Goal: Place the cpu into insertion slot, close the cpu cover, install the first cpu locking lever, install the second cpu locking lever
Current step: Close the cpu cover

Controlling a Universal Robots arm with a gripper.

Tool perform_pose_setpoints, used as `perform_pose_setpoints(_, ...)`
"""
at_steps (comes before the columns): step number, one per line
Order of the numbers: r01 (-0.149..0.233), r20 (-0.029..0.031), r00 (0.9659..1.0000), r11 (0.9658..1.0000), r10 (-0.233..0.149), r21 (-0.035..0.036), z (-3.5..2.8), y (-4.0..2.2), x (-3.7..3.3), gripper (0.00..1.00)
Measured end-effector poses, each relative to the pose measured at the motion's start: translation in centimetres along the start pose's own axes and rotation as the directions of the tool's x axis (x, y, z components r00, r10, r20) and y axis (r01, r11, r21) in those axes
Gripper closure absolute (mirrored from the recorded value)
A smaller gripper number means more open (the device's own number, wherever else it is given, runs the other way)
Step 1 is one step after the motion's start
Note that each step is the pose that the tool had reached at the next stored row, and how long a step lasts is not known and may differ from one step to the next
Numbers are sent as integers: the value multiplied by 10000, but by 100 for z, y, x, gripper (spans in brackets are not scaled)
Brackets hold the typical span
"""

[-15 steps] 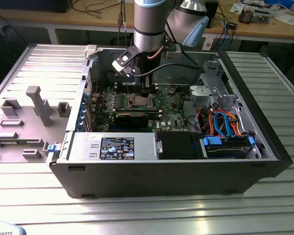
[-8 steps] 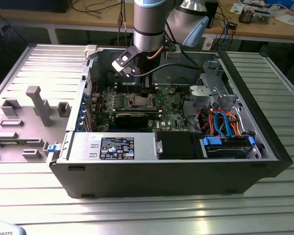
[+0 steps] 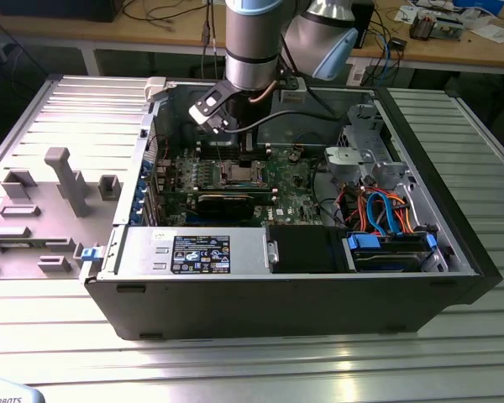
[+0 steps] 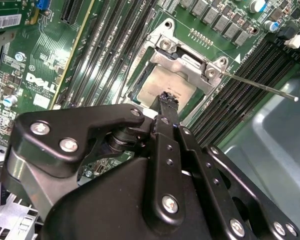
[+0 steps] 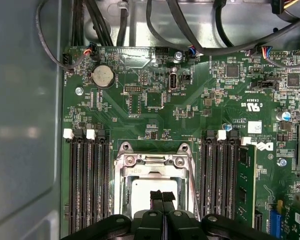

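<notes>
Ribbed grey metal bench (image 3: 235,361), open black PC case (image 3: 277,302). Small silver-grey square cpu (image 5: 140,194) is seated in the silvery-rimmed insertion slot (image 5: 121,186), approx 12 o'clock of the long black card (image 3: 227,201) in the exterior view. Black hand (image 5: 162,196): fingers pressed together, empty, tips over cpu. Thin silvery cpu cover (image 4: 182,60): can't tell if down. Thin wire lever (image 4: 260,86) looks unlatched. Judged: step 1 done, levers left.

One cpu (image 5: 140,189) edge hidden behind fingers (image 5: 157,199).

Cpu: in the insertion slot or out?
In. The cpu lies flat inside the insertion slot, its silver-grey top level within the silvery rim in the first wrist view.
</notes>
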State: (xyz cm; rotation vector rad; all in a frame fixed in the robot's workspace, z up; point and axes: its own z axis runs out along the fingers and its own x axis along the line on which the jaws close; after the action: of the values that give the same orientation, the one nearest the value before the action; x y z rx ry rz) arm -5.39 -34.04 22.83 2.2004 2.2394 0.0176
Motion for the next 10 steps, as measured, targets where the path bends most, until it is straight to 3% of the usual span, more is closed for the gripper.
perform_pose_setpoints(10,0,0,10000,10000,0,0,42,-58,1,89)
